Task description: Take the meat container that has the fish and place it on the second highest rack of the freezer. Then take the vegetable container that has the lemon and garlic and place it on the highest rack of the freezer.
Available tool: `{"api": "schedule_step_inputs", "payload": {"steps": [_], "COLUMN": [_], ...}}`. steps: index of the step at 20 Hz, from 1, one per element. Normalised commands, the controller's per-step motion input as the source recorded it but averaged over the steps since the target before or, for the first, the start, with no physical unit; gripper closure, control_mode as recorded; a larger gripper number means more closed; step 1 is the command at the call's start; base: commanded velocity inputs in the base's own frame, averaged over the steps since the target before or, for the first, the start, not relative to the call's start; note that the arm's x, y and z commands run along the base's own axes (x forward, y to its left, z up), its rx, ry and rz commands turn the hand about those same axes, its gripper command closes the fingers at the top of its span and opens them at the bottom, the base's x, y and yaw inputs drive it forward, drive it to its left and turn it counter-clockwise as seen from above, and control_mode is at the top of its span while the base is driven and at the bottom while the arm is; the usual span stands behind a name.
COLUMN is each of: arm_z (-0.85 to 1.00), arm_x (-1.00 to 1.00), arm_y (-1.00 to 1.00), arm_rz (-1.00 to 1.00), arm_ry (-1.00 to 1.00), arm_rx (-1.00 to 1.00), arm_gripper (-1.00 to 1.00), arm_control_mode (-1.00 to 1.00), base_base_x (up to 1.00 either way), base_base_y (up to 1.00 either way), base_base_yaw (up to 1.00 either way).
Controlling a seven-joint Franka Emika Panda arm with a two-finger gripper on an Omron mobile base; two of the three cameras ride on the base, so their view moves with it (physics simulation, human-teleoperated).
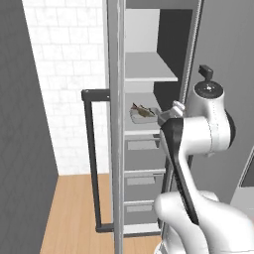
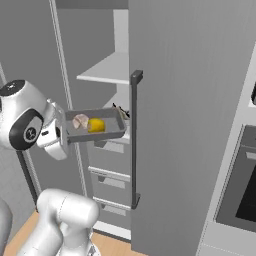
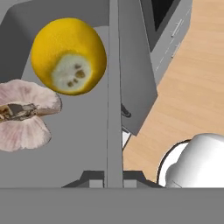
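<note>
While the arm reaches in toward the freezer (image 2: 100, 45), the gripper (image 3: 114, 177) is clamped tight on the near wall of the vegetable container (image 2: 112, 131), holding it up in the air just in front of the open shelves. In the right base view the grey tray sits about level with the lower of the two light-grey shelves, well under the highest rack (image 2: 107, 70). Inside it the lemon (image 2: 96, 125) and the garlic (image 2: 80, 121) lie side by side, pretty much touching; the hand view puts the lemon farther from the fingers and the garlic closer.

The meat container (image 1: 141, 116) with the fish (image 1: 143, 111) is already on the second highest rack (image 1: 141, 130), right above the grey drawers (image 1: 144, 179). I think it sits toward the front edge, but the door frame cuts off part of it, so not sure.

The freezer door (image 1: 115, 149) stands open, its black bar handle (image 1: 92, 163) toward the tiled wall (image 1: 64, 74).
</note>
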Motion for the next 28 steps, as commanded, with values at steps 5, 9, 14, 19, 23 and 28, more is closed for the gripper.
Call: {"api": "schedule_step_inputs", "payload": {"steps": [5, 9, 14, 19, 23, 28], "arm_z": [0.04, 0.00, 0.07, 0.30, 0.22, 0.12], "arm_x": [0.28, 0.15, 0.17, 0.47, 0.52, 0.43], "arm_y": [0.01, 0.11, 0.07, 0.00, 0.00, 0.04], "arm_rz": [0.20, 0.22, 0.27, 0.31, 0.22, 0.01], "arm_ry": [-0.01, -0.12, -0.30, -0.06, 0.00, 0.00], "arm_rx": [0.03, 0.00, 0.00, 0.00, 0.00, 0.00], "arm_gripper": [1.00, 1.00, 1.00, 1.00, 1.00, 1.00], "arm_control_mode": [-1.00, -1.00, -1.00, -1.00, -1.00, -1.00], "base_base_x": [0.00, 0.00, 0.00, 0.00, 0.00, 0.00], "base_base_y": [0.00, 0.00, 0.00, 0.00, 0.00, 0.00], "base_base_yaw": [0.00, 0.00, 0.00, 0.00, 0.00, 0.00]}}
